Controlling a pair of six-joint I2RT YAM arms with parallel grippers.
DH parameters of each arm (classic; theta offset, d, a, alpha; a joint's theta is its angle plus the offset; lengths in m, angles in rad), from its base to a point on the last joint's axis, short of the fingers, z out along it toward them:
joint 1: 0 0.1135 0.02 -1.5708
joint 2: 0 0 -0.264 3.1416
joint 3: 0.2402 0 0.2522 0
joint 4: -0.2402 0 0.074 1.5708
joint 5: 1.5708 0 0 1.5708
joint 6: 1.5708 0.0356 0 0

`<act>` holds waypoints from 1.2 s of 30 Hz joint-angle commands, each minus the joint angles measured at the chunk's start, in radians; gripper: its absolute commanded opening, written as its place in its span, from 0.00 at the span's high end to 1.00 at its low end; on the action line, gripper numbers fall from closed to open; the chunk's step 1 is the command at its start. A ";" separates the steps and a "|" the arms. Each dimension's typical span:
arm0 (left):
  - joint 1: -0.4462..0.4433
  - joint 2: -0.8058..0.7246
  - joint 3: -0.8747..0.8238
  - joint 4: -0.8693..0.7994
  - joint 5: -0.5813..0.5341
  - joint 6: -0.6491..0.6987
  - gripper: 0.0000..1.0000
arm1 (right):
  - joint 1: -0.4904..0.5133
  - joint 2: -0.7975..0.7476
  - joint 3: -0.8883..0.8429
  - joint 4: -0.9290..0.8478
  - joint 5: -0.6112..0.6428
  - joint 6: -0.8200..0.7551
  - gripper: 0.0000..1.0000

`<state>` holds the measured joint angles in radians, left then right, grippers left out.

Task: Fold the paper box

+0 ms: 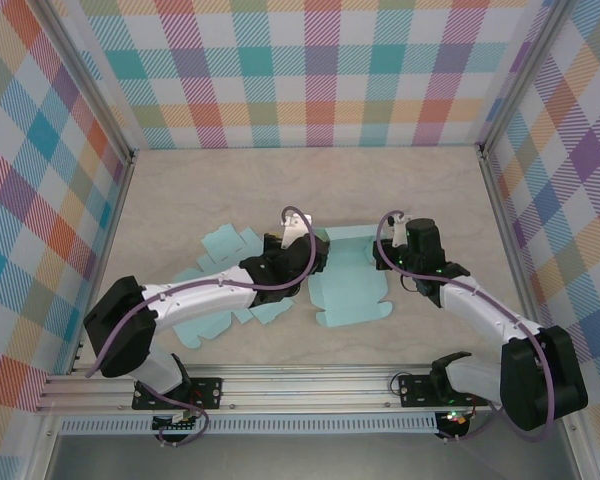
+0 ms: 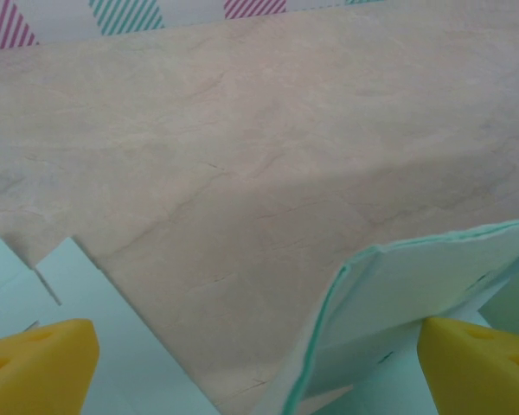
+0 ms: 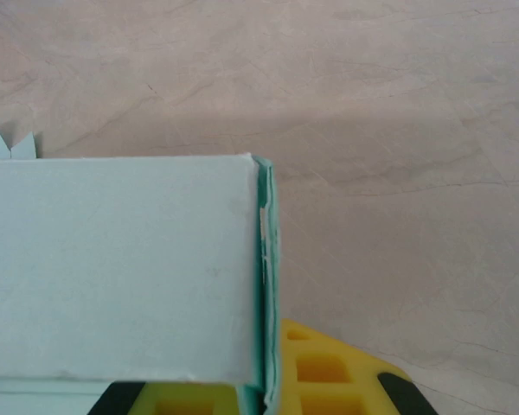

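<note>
Top external: both arms reach inward, left end effector [image 1: 315, 262] spread, right end effector [image 1: 380, 256] pinching the paper box [image 1: 350, 296].

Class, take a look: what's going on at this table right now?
Two robot arms are folding a teal paper box. The right gripper is shut on a raised side wall of it. The left gripper is open at the box's opposite side, holding nothing. A flat teal blank lies on the table under the left arm.
</note>
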<state>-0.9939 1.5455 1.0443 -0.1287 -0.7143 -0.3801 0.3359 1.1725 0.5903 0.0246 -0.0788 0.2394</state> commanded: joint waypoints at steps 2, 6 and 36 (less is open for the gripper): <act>0.003 0.020 0.029 0.118 0.029 0.002 0.05 | 0.004 -0.025 -0.006 0.026 -0.045 0.029 1.00; 0.003 -0.047 -0.027 0.066 -0.033 -0.095 0.04 | 0.004 -0.022 -0.010 0.015 0.010 0.037 1.00; -0.095 -0.127 -0.282 0.317 0.234 -0.344 0.20 | 0.003 -0.041 -0.015 0.006 0.030 0.042 1.00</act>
<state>-1.0821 1.4128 0.7246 0.1520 -0.4164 -0.7406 0.3355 1.1637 0.5865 0.0223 -0.0376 0.2729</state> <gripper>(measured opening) 0.803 0.093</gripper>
